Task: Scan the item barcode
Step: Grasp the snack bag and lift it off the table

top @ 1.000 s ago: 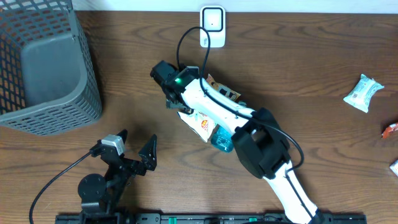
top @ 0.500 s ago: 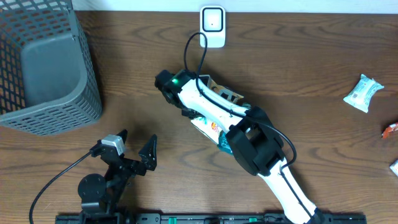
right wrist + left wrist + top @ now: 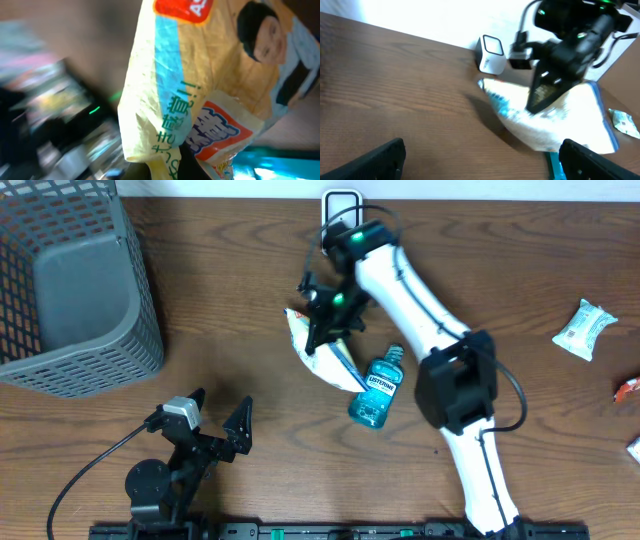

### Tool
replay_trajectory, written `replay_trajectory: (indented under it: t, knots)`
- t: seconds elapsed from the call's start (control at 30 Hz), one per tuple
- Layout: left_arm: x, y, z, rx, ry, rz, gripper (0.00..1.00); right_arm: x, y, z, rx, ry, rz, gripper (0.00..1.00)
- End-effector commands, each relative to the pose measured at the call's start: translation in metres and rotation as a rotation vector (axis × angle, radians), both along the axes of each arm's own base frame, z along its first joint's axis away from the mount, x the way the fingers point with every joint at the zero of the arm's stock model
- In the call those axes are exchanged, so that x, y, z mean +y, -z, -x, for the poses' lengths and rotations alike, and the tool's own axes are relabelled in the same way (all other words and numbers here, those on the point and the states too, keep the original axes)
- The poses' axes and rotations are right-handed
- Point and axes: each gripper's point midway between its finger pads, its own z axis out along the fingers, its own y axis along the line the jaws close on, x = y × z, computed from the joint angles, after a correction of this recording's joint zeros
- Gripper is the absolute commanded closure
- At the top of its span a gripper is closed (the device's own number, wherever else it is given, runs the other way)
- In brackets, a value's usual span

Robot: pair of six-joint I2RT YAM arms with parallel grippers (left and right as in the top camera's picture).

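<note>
The item is a yellow-and-white snack bag [image 3: 308, 348] with a blue stripe and red label, held up off the table in front of the white barcode scanner [image 3: 342, 198] at the back edge. My right gripper [image 3: 326, 320] is shut on the bag's upper edge. The right wrist view is blurred and filled by the bag [image 3: 200, 85], pinched at the bottom by the gripper [image 3: 167, 169]. From the left wrist I see the scanner [image 3: 490, 52], the bag [image 3: 560, 120] and the right gripper [image 3: 545, 90] above it. My left gripper [image 3: 220, 404] rests open and empty at the front left.
A teal mouthwash bottle [image 3: 375, 390] lies just right of the bag. A grey mesh basket [image 3: 70, 280] fills the back left corner. A white packet [image 3: 583, 328] and a red item [image 3: 627, 388] lie at the far right.
My right gripper shut on the snack bag and lifted it up, uncovering the mouthwash bottle. The left arm has not moved.
</note>
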Motion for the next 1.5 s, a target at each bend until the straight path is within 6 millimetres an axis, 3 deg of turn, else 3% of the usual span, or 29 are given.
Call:
replay_trajectory:
  t: [0.0,0.2,0.3,0.43,0.73,0.87,1.03,1.13,1.17,1.27,1.47]
  knots:
    - [0.0,-0.006,0.001,-0.021,0.0,-0.013,0.02,0.015,-0.068,0.008,0.023,-0.054,-0.493,0.99]
    - [0.0,-0.006,0.001,-0.021,0.0,-0.013,0.02,0.017,-0.086,0.004,0.203,0.1,-0.655,0.98]
    - [0.0,-0.006,0.001,-0.021,0.0,-0.013,0.02,0.024,-0.1,0.001,0.424,0.247,-0.708,0.99]
    - [0.0,-0.006,0.001,-0.021,0.0,-0.013,0.02,0.024,-0.099,0.002,0.596,0.335,-0.602,0.99]
    - [0.0,-0.006,0.001,-0.021,0.0,-0.013,0.02,0.022,-0.1,0.002,0.53,0.306,-0.644,0.99]
    - [0.0,-0.006,0.001,-0.021,0.0,-0.013,0.02,0.018,-0.095,0.011,0.499,0.289,-0.657,0.99]
    - [0.0,-0.006,0.001,-0.021,0.0,-0.013,0.02,-0.01,-0.095,0.035,0.469,0.311,-0.66,0.99]
    - [0.0,-0.006,0.001,-0.021,0.0,-0.013,0.02,-0.04,-0.1,0.054,0.451,0.365,-0.669,0.99]
    - [0.0,-0.006,0.001,-0.021,0.0,-0.013,0.02,-0.058,-0.104,0.063,0.44,0.408,-0.679,0.99]
    - [0.0,-0.006,0.001,-0.021,0.0,-0.013,0.02,-0.08,-0.108,0.075,0.427,0.467,-0.691,0.99]
    - [0.0,-0.006,0.001,-0.021,0.0,-0.013,0.02,-0.097,-0.108,0.094,0.44,0.523,-0.689,0.99]
